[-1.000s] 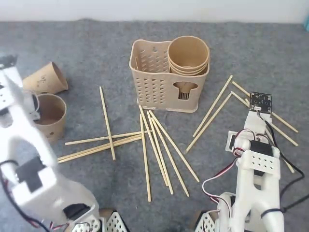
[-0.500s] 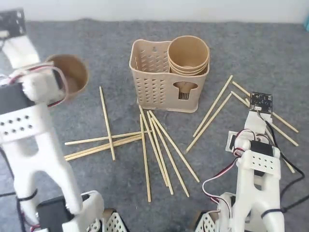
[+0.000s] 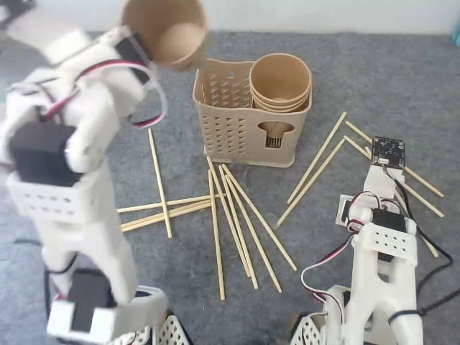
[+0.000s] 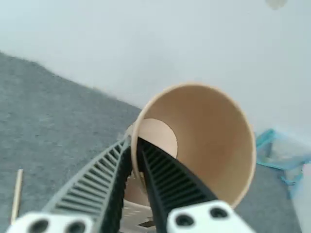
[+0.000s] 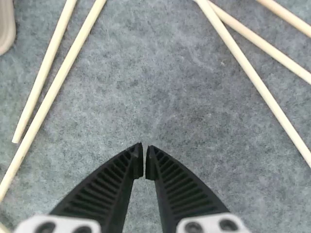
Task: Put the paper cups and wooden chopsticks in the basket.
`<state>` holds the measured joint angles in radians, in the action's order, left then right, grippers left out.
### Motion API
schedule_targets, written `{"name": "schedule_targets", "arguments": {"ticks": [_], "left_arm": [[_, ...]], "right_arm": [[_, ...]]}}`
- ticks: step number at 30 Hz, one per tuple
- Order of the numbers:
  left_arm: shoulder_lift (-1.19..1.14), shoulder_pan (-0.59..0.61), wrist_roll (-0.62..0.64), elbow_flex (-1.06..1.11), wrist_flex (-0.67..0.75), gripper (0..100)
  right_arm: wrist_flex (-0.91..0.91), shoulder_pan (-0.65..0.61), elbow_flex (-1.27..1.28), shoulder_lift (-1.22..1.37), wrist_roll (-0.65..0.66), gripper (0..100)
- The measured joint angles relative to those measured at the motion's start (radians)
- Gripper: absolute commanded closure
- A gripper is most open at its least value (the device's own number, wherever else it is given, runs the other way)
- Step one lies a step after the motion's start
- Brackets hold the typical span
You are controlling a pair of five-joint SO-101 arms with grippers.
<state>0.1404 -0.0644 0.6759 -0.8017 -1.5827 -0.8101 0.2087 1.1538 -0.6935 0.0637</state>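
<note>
Paper cup (image 3: 169, 32), gripped by its wall in the left end effector (image 4: 134, 142), hangs at upper left near the basket (image 3: 226, 118); next it likely needs carrying over the nested cups (image 3: 280, 77), then releasing.

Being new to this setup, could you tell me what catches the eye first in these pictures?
The left end effector grips a tilted paper cup by its rim, raised beside the basket, whose one compartment holds stacked cups. Chopsticks lie scattered over the grey mat around the basket's front, with the right end effector shut among them.
</note>
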Motion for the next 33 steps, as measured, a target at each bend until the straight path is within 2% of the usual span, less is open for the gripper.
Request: {"name": "schedule_targets", "arguments": {"ticks": [4,12,24,26,31,33], "left_arm": [[-0.097,-0.098,0.026,-0.080,0.000,99],[-0.267,-0.219,0.026,-0.227,0.000,99],[-0.480,-0.239,0.026,-0.239,0.003,99],[-0.499,-0.239,0.026,-0.239,0.003,95],[-0.503,-0.244,-0.026,-0.241,-0.008,75],[-0.503,-0.242,-0.026,-0.242,-0.037,72]], "right_arm": [[0.000,0.000,0.000,0.000,0.000,96.1],[0.000,0.000,0.000,0.000,0.000,96.1],[0.000,0.000,0.000,0.000,0.000,96.1],[0.000,0.000,0.000,0.000,0.000,96.1],[0.012,0.000,0.000,0.000,0.000,96.1],[0.012,0.000,0.000,0.000,0.000,96.1]]}}
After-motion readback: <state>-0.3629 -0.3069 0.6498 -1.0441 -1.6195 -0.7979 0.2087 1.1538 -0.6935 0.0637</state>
